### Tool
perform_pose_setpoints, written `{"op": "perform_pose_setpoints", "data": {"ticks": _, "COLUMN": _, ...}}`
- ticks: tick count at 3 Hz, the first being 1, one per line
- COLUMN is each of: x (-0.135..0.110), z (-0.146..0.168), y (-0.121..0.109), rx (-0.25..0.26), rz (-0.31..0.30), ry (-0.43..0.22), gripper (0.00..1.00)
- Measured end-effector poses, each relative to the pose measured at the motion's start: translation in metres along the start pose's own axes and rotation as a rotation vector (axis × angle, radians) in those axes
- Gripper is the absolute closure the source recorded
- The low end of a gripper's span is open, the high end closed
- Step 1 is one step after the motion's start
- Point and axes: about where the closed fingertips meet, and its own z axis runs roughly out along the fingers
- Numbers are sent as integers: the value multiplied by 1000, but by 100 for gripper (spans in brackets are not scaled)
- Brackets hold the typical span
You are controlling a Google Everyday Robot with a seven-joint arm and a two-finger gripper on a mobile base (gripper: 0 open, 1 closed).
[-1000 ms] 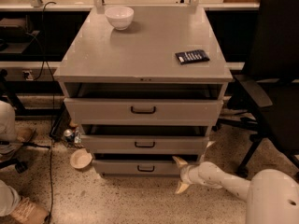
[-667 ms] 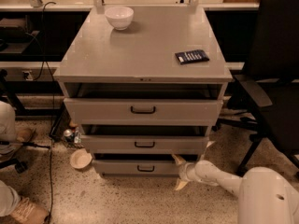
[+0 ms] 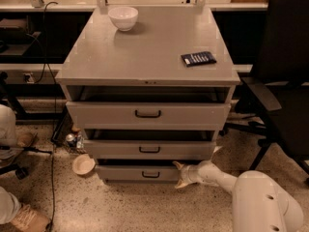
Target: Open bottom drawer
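Note:
The grey cabinet (image 3: 145,57) has three drawers. The bottom drawer (image 3: 125,173) is the lowest, with a shallow grey front and a small black bar handle (image 3: 150,175). It stands pulled out slightly, with a dark gap above its front. My gripper (image 3: 179,175) is at floor level at the right end of the bottom drawer's front, to the right of the handle. Its two pale fingers (image 3: 177,165) are spread apart, one above the other, and hold nothing. The white arm (image 3: 217,177) reaches in from the lower right.
The middle drawer (image 3: 149,149) and the top drawer (image 3: 147,114) also stand slightly out. A white bowl (image 3: 123,17) and a dark flat packet (image 3: 198,58) lie on the cabinet top. A black office chair (image 3: 285,91) is on the right. A small bowl (image 3: 83,165) and cables are on the floor at the left.
My gripper has moved a little to the left, closer to the right end of the bottom drawer's front. The drawers have not visibly moved.

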Motion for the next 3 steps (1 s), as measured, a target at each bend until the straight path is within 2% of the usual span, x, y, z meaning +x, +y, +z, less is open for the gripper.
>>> {"op": "perform_pose_setpoints", "data": {"ticks": 1, "x": 8, "z": -10, "y": 4, "rx": -13, "rz": 8, "ry": 16, "gripper": 47}}
{"op": "perform_pose_setpoints", "data": {"ticks": 2, "x": 18, "z": -39, "y": 21, "rx": -43, "rz": 29, "ry": 55, "gripper": 72}}
{"op": "perform_pose_setpoints", "data": {"ticks": 3, "x": 18, "z": -59, "y": 51, "rx": -96, "rz": 70, "ry": 62, "gripper": 94}}
